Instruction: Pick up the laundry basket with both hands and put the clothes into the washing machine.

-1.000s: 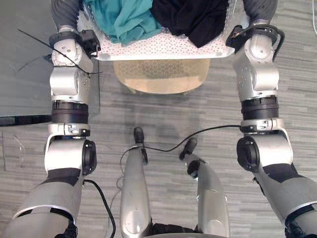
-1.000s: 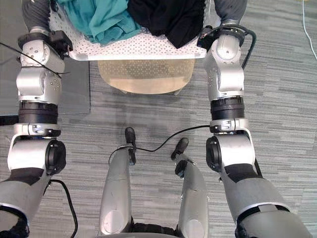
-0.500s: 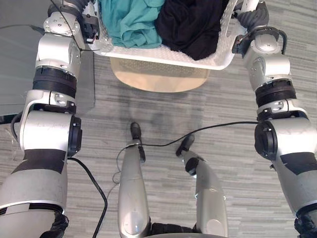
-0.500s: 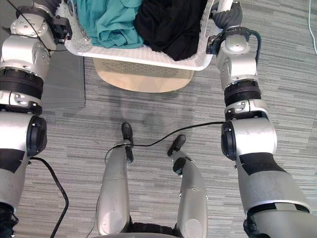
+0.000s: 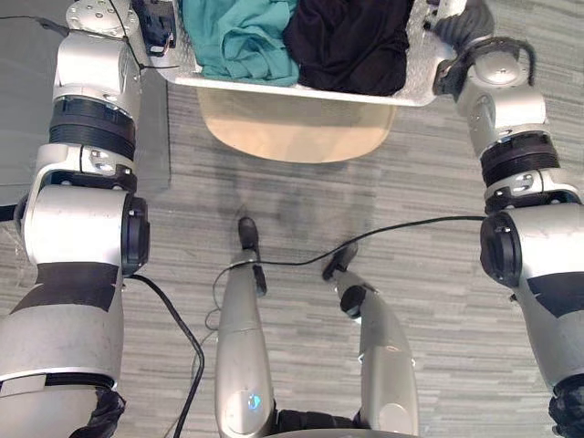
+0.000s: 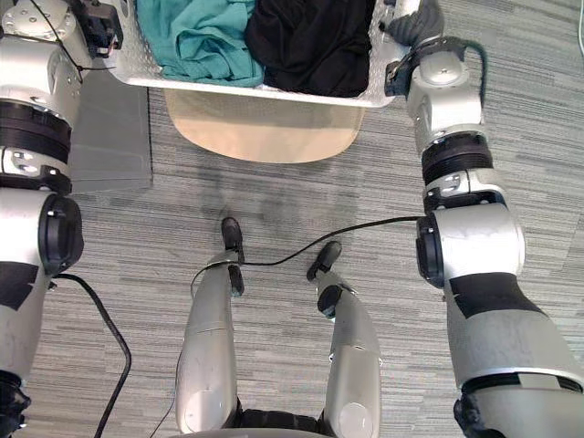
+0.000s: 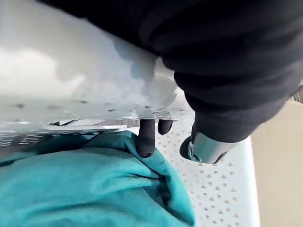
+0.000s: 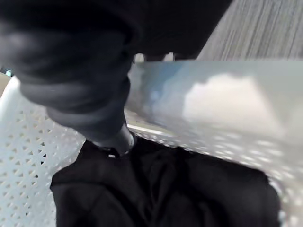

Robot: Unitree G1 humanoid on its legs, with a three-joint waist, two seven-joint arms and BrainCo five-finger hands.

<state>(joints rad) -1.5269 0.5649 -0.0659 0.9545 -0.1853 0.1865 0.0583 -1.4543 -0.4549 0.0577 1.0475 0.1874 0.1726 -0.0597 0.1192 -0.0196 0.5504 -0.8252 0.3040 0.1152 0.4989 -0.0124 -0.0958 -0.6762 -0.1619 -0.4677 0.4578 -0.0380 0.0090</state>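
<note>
The white perforated laundry basket (image 5: 274,86) hangs between my two raised arms at the far edge of the eye views. A teal garment (image 5: 239,36) lies in its left half and a black garment (image 5: 347,41) in its right half. In the left wrist view my left hand (image 7: 146,138) has dark fingertips hooked over the basket's rim (image 7: 71,75), just above the teal cloth (image 7: 85,189). In the right wrist view my right hand (image 8: 111,137) has its thumb inside the basket wall (image 8: 28,156) by the black cloth (image 8: 165,189), and the rim (image 8: 213,104) runs across its grip.
A round beige stool top (image 5: 294,130) sits just beneath the basket. A darker grey floor panel (image 6: 109,137) lies to the left. Grey striped carpet (image 5: 429,274) covers the floor around me.
Both arms have stretched forward and down with the basket, which has sunk toward the beige stool and sits farther away. The view has shifted as well.
</note>
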